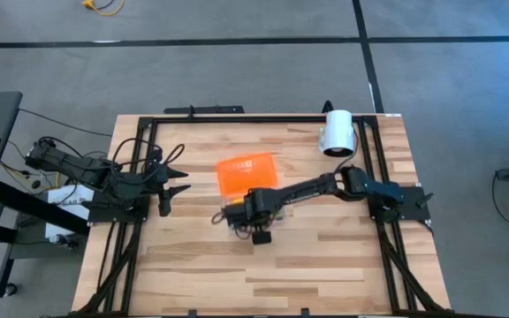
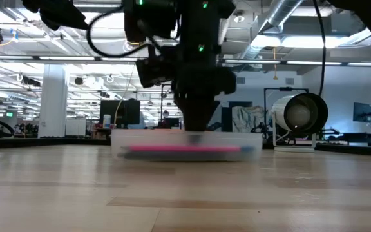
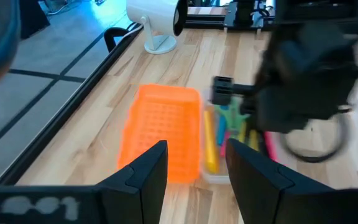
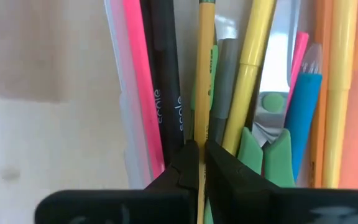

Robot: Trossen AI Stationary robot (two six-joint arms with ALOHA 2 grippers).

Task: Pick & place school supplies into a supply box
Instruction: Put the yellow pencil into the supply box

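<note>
Supplies [image 4: 247,93] lie packed side by side in the clear box [image 2: 185,149], which sits at centre frame in the high view with its orange lid [image 1: 247,171] swung open flat on the table [image 1: 325,256] just above it. Visible inside in the right wrist view: a pink pen [image 4: 143,93], a black pen [image 4: 166,81], a yellow pencil [image 4: 205,74], a yellow marker [image 4: 248,74], a blue pen [image 4: 303,106] and green-handled scissors [image 4: 269,146].

Right gripper [image 4: 201,163] is down over the box, fingers pressed together on the yellow pencil, which runs between the tips. Whether the pencil already rests on the box floor cannot be told.

Left gripper [image 3: 194,171] waits at the left edge of the table, fingers spread and empty, facing the lid.

No loose supplies show on the table in the high view; a white cylinder [image 1: 337,132] stands at upper right, apart from the work.

Assessment: the task appears nearly complete. Remaining, as judged: release of the yellow pencil, withdrawal of the arm, and possibly closing the lid.
</note>
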